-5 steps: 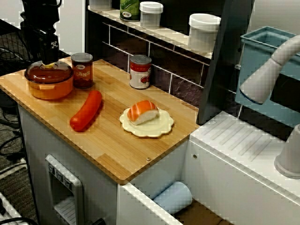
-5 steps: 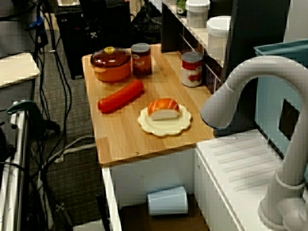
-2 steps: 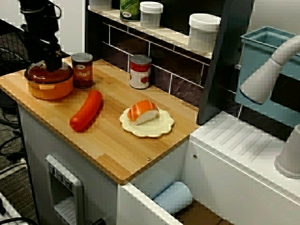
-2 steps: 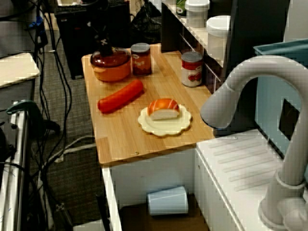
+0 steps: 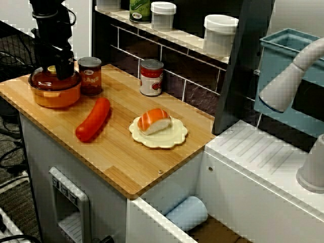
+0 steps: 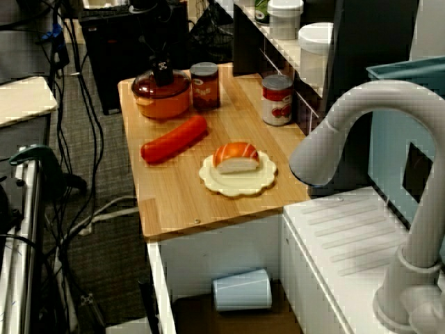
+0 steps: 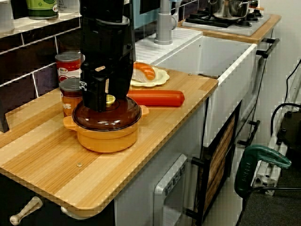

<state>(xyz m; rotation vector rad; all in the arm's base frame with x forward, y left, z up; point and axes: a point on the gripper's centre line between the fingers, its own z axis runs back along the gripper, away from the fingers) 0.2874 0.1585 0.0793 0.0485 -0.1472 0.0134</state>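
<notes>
Pot [image 7: 103, 134] stood upright at the worktop's [image 7: 47, 165] corner, lid knob [image 7: 110, 99] pointing up. Gripper [image 7: 108, 103], lower than a second earlier, straddled the knob; grip unclear.

Gripper [image 6: 163, 76] at orange pot [image 6: 164, 104] lid, red sausage [image 6: 175, 139] nr it.

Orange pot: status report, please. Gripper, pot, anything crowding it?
Gripper low over lid knob, grip unclear. Orange pot lidded, on wooden counter. Dark can close beside; sausage nearby.
</notes>
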